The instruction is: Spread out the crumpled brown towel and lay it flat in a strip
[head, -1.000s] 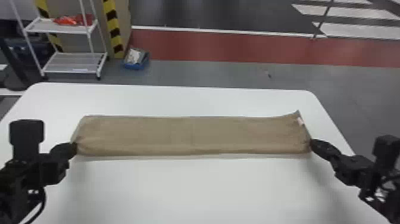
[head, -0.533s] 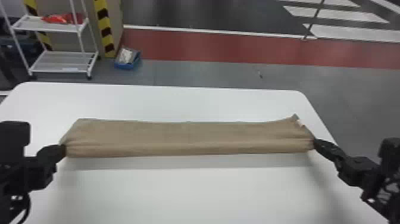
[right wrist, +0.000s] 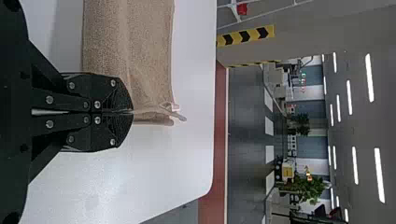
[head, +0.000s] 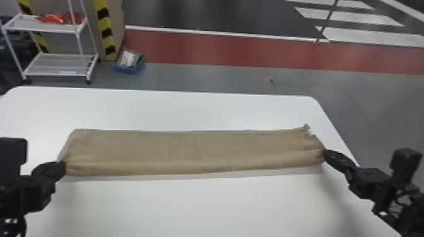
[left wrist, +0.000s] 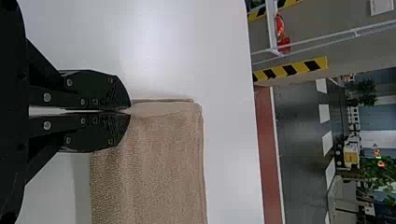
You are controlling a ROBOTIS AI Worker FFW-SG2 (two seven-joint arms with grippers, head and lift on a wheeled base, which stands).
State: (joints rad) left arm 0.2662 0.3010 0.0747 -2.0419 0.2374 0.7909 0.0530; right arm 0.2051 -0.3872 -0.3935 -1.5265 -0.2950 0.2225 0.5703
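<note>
At the far left, behind the bench point(head: 189, 208), a white metal rack point(head: 60, 64) with slender posts is seen, with something red lying on its upper shelf. Just beside it on the floor, a blue tray point(head: 130, 67) is set.

The left end of the brown towel point(head: 195, 151) is pinched by the left gripper point(head: 64, 167), nearer the near corner than the far one. Its black, blunt-ended fingers point(left wrist: 98, 84) are closed together, with cloth caught at the tips and creases drawn towards them. Layered, rounded edges can be made out in the left wrist view.

Between the grippers, the towel is stretched into a long, narrow strip over the smooth white bench. A finely ribbed, matte weave is shown, with a soft ridge along the near side and a shadow beneath it.

The right end is nipped between the closed fingers point(right wrist: 100, 133) of the right gripper point(head: 325, 155), also nearer the near corner. Folds are gathered at the tips; beyond them, the far right corner is puckered to a small peak, where a white tag point(right wrist: 175, 107) is attached.
</note>
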